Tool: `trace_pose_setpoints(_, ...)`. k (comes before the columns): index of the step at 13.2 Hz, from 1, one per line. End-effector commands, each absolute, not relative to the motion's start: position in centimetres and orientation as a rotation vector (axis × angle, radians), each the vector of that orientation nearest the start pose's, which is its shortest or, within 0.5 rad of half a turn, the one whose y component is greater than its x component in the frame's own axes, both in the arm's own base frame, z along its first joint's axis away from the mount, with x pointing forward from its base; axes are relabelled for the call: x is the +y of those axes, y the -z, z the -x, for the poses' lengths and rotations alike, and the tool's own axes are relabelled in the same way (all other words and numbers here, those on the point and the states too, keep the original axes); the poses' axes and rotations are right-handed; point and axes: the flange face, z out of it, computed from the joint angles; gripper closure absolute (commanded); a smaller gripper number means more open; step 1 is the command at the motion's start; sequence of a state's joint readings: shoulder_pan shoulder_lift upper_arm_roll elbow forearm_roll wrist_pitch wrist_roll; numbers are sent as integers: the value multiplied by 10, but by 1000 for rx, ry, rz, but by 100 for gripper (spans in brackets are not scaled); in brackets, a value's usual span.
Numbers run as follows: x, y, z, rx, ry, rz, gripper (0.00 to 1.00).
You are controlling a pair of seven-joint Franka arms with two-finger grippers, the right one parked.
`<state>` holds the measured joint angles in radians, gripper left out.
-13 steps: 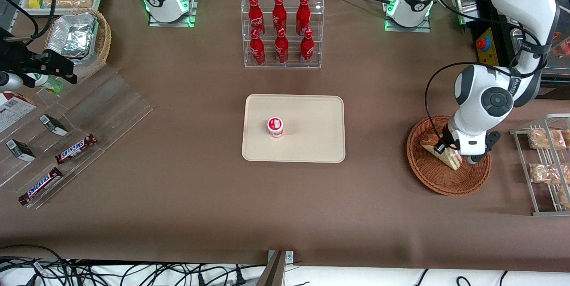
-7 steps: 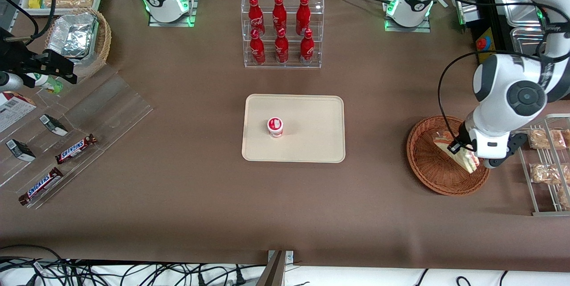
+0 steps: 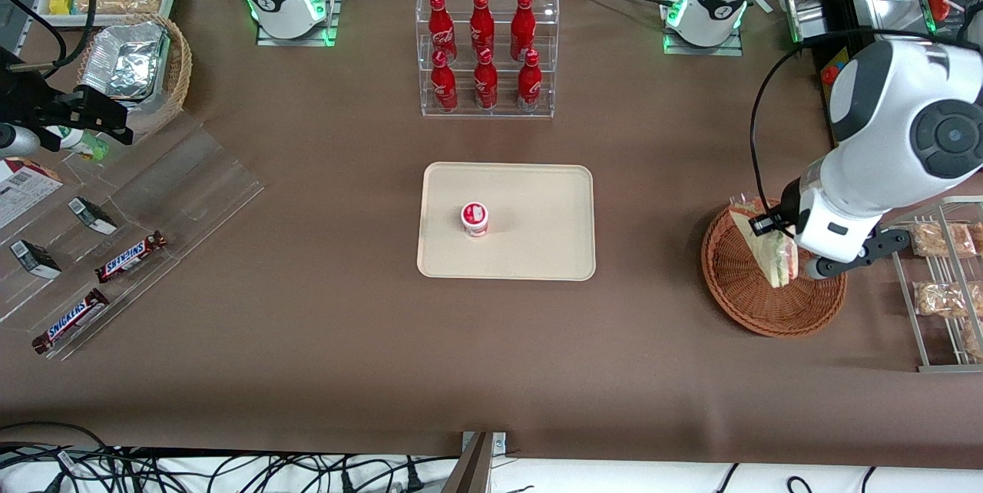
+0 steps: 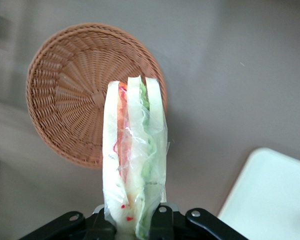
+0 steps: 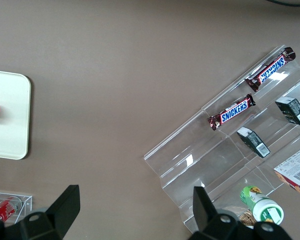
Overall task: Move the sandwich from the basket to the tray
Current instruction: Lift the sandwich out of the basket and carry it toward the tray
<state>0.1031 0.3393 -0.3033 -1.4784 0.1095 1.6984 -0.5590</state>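
Brown cloth covers the table (image 3: 307, 324). At the right of the front view, the gripper (image 3: 776, 236) is clamped on the sandwich (image 3: 768, 251), holding it lifted above the basket (image 3: 756, 309). The wrist view shows the sandwich (image 4: 132, 160) pinched at its base, with the basket (image 4: 70, 100) below it and clear of it. The tray (image 3: 537, 201) lies at frame centre, carrying a small red-lidded cup (image 3: 474, 218).

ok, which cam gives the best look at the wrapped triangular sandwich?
Left wrist view: the wrapped triangular sandwich fills the frame edge-on, bread and red and green filling layers distinct, gripper shut on it above the round reddish-brown wicker basket. Front view shows the sandwich small, partly hidden by the arm. Right wrist view misses it.
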Motion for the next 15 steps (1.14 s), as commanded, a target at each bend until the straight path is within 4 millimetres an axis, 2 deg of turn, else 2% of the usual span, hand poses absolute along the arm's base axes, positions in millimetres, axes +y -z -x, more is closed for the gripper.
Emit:
trace_pose_setpoints(1, -122, -514, -637, -381, -189, 3103, 100)
trace_pose_setpoints(4, -181, -518, -619, -203, -204, 3142, 100)
trace_pose_setpoints(7, -245, -508, -600, -30, -197, 3167, 100)
trace_pose_setpoints(12, -302, -480, -573, 93, -208, 3159, 100)
trace_pose_setpoints(15, -331, -453, -559, 65, -185, 3168, 100)
